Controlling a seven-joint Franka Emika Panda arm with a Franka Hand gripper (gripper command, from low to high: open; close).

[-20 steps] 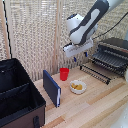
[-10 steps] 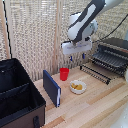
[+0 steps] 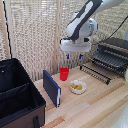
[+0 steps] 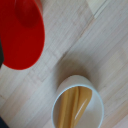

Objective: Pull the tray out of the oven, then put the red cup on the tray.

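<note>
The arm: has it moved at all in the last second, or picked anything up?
It has moved. The gripper hangs above the red cup, clearly turned and shifted slightly, holding nothing. The cup, bowl, blue book, black case and oven with its open door stayed put.

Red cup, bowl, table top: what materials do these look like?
Red cup: likely plastic, with a uniform bright red, smooth surface. Bowl: pale and smooth, ceramic or plastic; cannot tell which. Table: light wood, with visible grain and plank seams, matte finish.
</note>
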